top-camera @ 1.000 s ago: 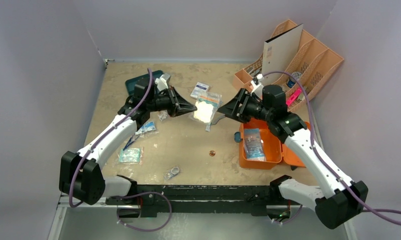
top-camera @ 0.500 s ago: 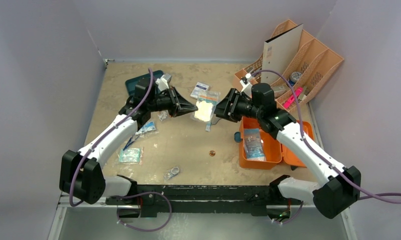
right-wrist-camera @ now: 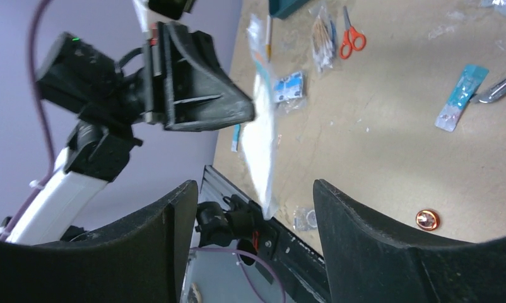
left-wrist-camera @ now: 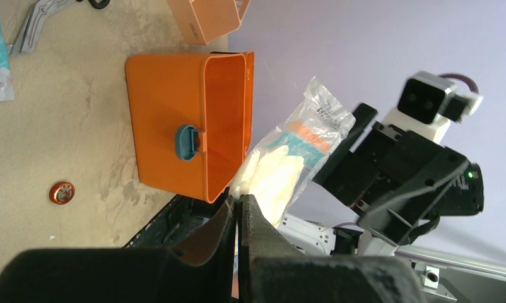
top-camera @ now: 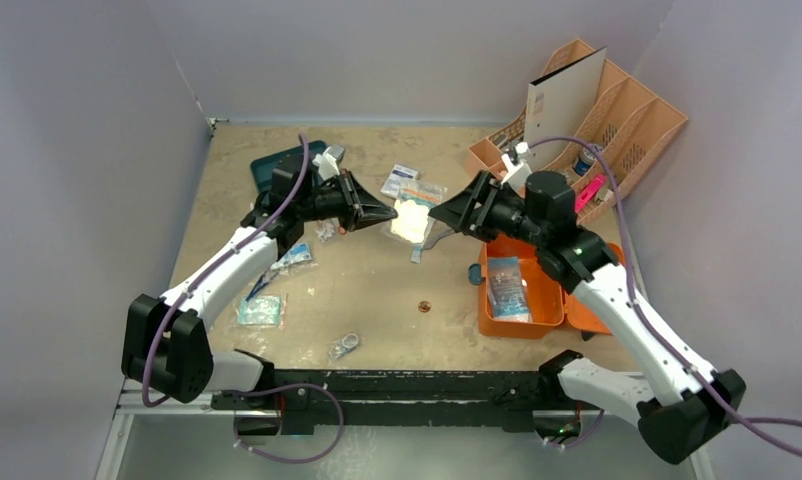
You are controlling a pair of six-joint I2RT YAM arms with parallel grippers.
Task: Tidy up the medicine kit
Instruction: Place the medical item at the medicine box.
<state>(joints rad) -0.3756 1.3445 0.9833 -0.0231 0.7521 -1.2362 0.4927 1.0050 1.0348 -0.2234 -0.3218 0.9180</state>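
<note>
medicine kit (left-wrist-camera: 168, 126): orange plastic, smooth, soft sheen
latch (left-wrist-camera: 186, 141): grey-blue plastic, smooth
bag (left-wrist-camera: 304, 132): clear plastic film, crinkled, glossy; white contents look soft and matt
table (top-camera: 377, 290): tan, mottled, rough-looking, matt
right gripper (right-wrist-camera: 253, 186): black plastic fingers, matt, faintly grainy
left arm shell (top-camera: 222, 272): white plastic, smooth, glossy
disc (left-wrist-camera: 62, 192): coppery metal, shiny
scissors (right-wrist-camera: 350, 35): orange plastic handles, bare metal blades
desk organizer (top-camera: 627, 110): peach plastic, matt
</note>
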